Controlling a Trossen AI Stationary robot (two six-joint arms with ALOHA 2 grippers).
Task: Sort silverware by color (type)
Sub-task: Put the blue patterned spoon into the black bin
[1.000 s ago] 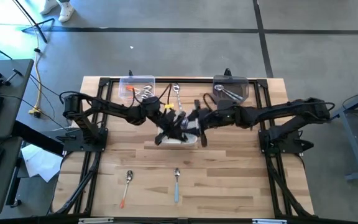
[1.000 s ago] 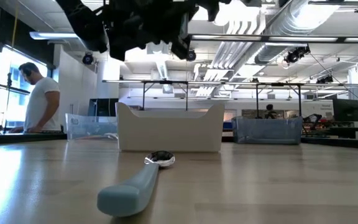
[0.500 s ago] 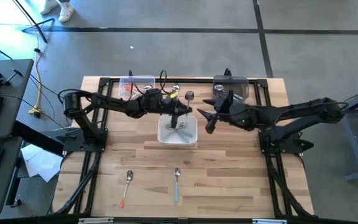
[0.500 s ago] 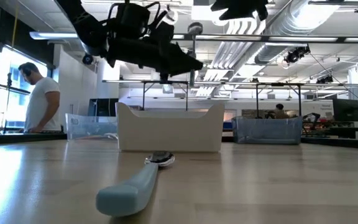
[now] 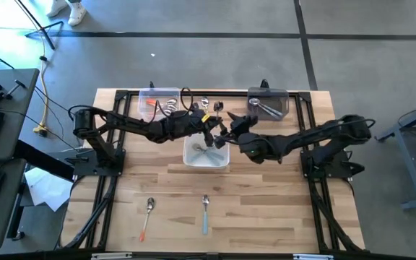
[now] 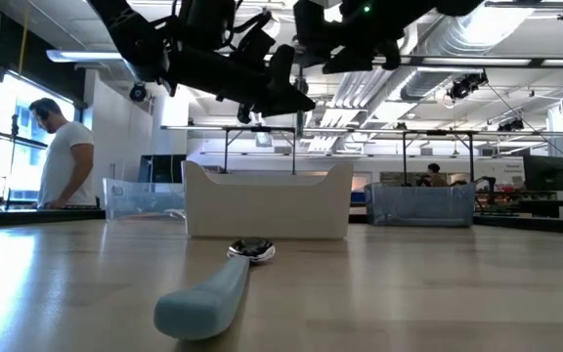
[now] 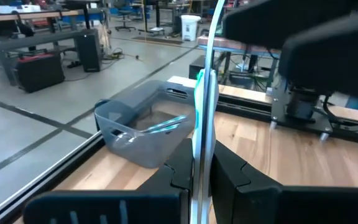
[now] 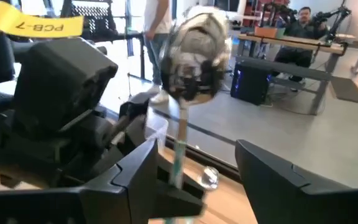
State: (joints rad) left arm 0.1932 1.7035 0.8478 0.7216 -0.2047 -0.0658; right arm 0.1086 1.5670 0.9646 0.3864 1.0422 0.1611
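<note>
I see both arms meeting above the white bin [image 5: 206,154] at the tabletop [image 5: 266,209] centre. The left claw [image 5: 209,128] reaches in from 9 o'clock and is clamped on the handle of a spoon [image 7: 205,99], which it holds upright; in the left wrist view the thin handle runs straight up between the two dark fingers [image 7: 179,171], pressed together on it. In the right wrist view the spoon's shiny bowl [image 8: 194,56] stands at the top of the stem, and the right claw [image 8: 191,171] has its fingers spread wide, one on each side of the stem; I cannot tell whether they touch it. From above, the right claw [image 5: 231,130] comes in from 3 o'clock and sits just beside the left one, over the bin's far rim.

Silverware lies in the white bin. At 12 o'clock on the tabletop stand two clear bins: the left one [image 5: 157,100] holds orange-handled and metal pieces, the right one [image 5: 267,102] holds silver pieces. Between them a loose spoon [image 5: 205,103] lies on the wood. Toward 6 o'clock lie two more: an orange-handled spoon [image 5: 147,217] and, just beside it, a light-blue-handled spoon [image 5: 205,213]; the latter fills the foreground of the low view [image 6: 213,288], handle nearest the camera.

In the low view a person [image 6: 62,156] stands in the room beyond, at 9 o'clock
</note>
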